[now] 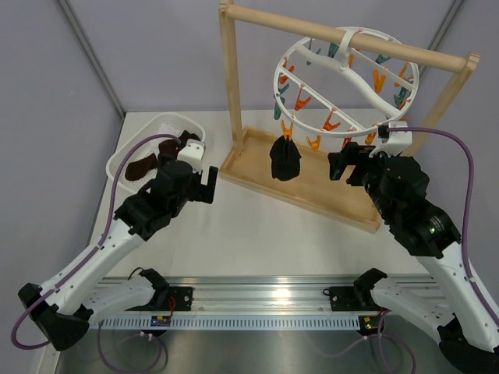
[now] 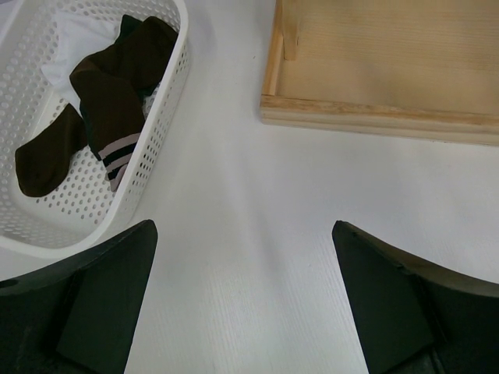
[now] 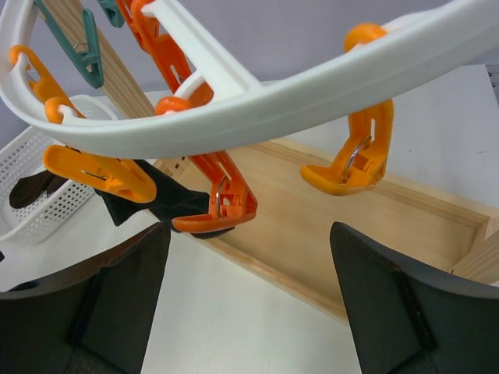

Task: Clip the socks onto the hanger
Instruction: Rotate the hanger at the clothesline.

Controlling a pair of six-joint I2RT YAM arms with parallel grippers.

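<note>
The hanger (image 1: 347, 74), a round white ring with orange and teal clips, hangs from the wooden bar. One black sock (image 1: 284, 160) dangles from an orange clip at its near left. More socks (image 2: 117, 86), dark brown and one with stripes, lie in the basket. My left gripper (image 1: 204, 183) is open over bare table, between the basket and the stand (image 2: 243, 227). My right gripper (image 1: 348, 162) is open just below the ring (image 3: 312, 93), with nothing between its fingers (image 3: 249, 227). An orange clip (image 3: 218, 210) pinching the black sock (image 3: 148, 199) hangs ahead of its left finger.
A white mesh basket (image 1: 125, 156) sits at the far left, its wall (image 2: 160, 140) near my left gripper. The wooden stand (image 1: 230, 86) has a shallow tray base (image 2: 374, 62) behind both grippers. An orange clip (image 3: 351, 167) with nothing in it hangs above the right finger.
</note>
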